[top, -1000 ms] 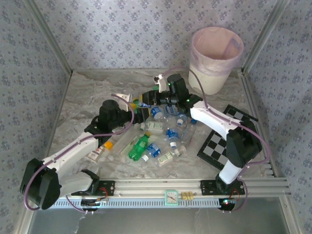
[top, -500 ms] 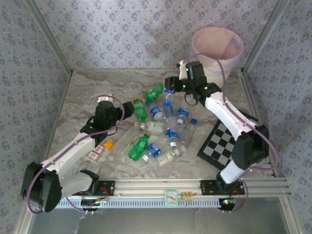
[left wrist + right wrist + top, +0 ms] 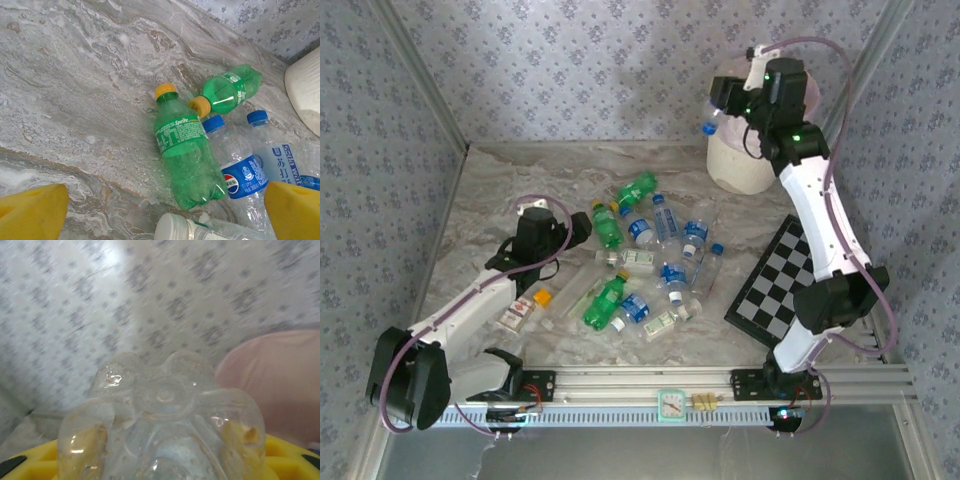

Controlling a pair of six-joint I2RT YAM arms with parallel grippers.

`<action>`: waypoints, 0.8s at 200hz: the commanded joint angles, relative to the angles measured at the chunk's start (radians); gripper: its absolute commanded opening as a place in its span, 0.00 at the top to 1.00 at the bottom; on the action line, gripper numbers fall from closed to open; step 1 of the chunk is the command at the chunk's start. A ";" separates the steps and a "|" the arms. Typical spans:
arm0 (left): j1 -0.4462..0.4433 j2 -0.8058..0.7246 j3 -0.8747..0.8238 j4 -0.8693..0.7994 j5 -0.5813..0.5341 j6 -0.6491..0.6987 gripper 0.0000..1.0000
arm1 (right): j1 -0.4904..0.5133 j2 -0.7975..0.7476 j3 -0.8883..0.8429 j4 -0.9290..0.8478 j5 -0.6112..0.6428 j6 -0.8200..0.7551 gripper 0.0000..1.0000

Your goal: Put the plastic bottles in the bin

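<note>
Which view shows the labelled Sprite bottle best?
Left wrist: the Sprite bottle lies whole and close, label readable, yellow cap on. Top external shows the bottle small at the pile's edge, just ahead of the left gripper.

Left arm [image 3: 470, 305] and right arm [image 3: 820, 215] share white links, black joints, mauve cables, yellow gripper fingers [image 3: 30, 210].

A checkerboard [image 3: 775, 285] lies flat on the marbled counter [image 3: 520, 180], at its right side. On the left half lie a red-and-white packet [image 3: 517, 315] and, just beside it, an orange piece [image 3: 543, 297]. Wallpaper [image 3: 570, 70] covers the walls.
</note>
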 commanded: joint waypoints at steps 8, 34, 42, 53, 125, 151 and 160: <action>0.008 0.011 0.003 -0.008 0.033 0.013 0.00 | -0.065 0.052 0.053 0.092 0.161 -0.040 0.54; 0.010 0.019 0.004 -0.011 0.042 0.017 0.00 | -0.110 0.121 0.099 0.129 0.230 -0.050 0.54; 0.012 0.020 0.004 -0.013 0.045 0.018 0.00 | -0.124 0.152 0.127 0.118 0.228 -0.044 0.54; 0.011 0.020 0.003 -0.013 0.046 0.018 0.00 | -0.137 0.196 0.173 0.099 0.221 -0.038 0.54; 0.014 0.015 0.001 -0.031 0.049 0.020 0.00 | -0.142 0.496 0.458 -0.118 0.193 -0.041 0.51; 0.016 0.010 0.001 -0.040 0.050 0.027 0.00 | -0.134 0.536 0.475 -0.156 0.206 -0.043 0.48; 0.016 0.008 0.002 -0.043 0.050 0.029 0.00 | -0.132 0.542 0.475 -0.160 0.202 -0.042 0.47</action>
